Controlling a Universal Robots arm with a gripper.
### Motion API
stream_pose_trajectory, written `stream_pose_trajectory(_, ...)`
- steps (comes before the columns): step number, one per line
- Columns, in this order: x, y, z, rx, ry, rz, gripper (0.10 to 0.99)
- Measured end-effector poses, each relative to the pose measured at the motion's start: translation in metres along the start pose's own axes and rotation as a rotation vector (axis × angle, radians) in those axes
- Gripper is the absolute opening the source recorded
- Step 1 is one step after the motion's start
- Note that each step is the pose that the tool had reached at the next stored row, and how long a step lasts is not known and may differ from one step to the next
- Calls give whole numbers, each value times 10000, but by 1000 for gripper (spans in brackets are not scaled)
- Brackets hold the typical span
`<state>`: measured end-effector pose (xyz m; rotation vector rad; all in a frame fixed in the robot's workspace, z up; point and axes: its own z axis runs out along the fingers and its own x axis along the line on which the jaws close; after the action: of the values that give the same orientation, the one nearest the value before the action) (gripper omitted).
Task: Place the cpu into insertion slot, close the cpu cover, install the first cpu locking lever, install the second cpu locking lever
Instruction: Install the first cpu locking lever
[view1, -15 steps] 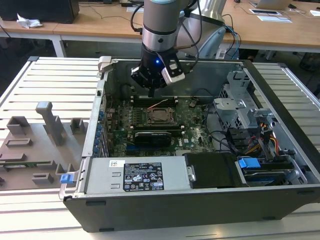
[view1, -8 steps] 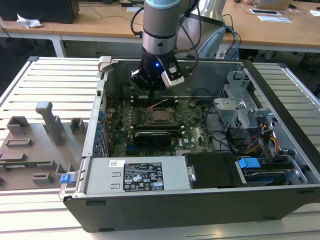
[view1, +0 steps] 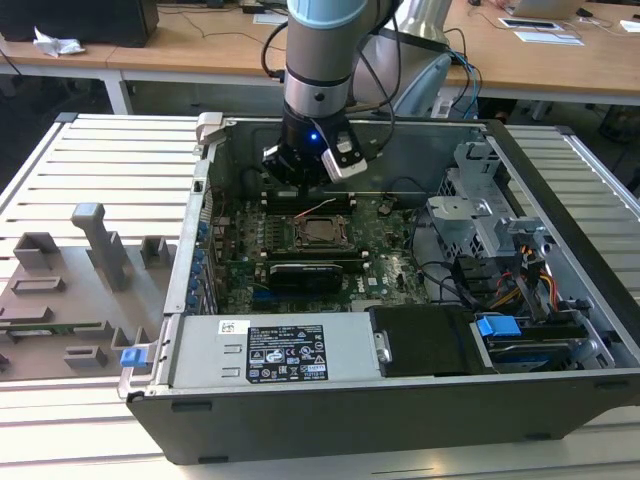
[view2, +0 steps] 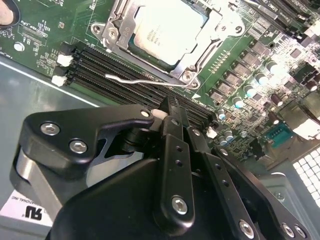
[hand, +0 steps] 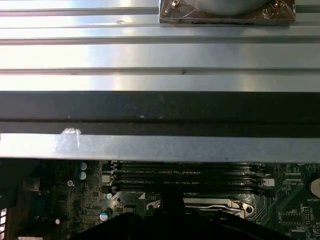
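Note:
The cpu (view2: 167, 30) lies in the insertion slot (view1: 320, 232), its pale metal top showing through the cut-out of the cpu cover (view2: 220, 25), which lies flat over it. A thin wire locking lever (view2: 145, 79) runs along the socket's edge by the memory slots (view2: 115, 67), its hooked end standing free. My gripper (view2: 172, 106) hangs just past that lever, over the memory slots, its black fingers together with nothing between them. In the exterior view my gripper (view1: 303, 172) is inside the case, behind the socket. The first wrist view has my gripper (hand: 170, 207) before the socket's rim (hand: 210, 204).
The open computer case (view1: 200, 250) surrounds the board. A long black expansion card (view1: 305, 272) lies in front of the socket, a power supply (view1: 270, 350) nearer still, and a drive cage (view1: 480, 215) to the exterior view's right. A case wall (hand: 160, 107) rises close by.

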<state>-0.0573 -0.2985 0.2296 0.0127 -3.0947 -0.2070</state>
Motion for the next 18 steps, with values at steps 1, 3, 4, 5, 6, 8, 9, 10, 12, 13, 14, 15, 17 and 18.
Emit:
stream_pose_trajectory(1, 0, -1, 7, 0, -1, 0, 106)
stream_pose_trajectory(3, -1, -3, 22, -1, 0, 0, 106)
stream_pose_trajectory(4, -1, -4, 32, 0, 0, 0, 106)
stream_pose_trajectory(5, -2, -5, 39, -1, 0, 0, 106)
stream_pose_trajectory(6, -2, -7, 50, -1, 0, 0, 106)
stream_pose_trajectory(8, -3, -10, 71, 0, 0, -1, 106)
stream_pose_trajectory(9, -3, -11, 80, 0, 0, 0, 106)
stream_pose_trajectory(10, -4, -12, 88, -1, 0, 0, 106)
stream_pose_trajectory(12, -4, -14, 104, -1, -1, 0, 106)
stream_pose_trajectory(13, -4, -15, 110, 0, 0, 0, 106)
stream_pose_trajectory(14, -5, -16, 117, 0, 0, 0, 106)
stream_pose_trajectory(15, -5, -17, 123, 0, 0, 0, 106)
stream_pose_trajectory(17, -6, -18, 136, 0, 0, -1, 106)
stream_pose_trajectory(18, -6, -19, 144, 0, 0, 0, 106)
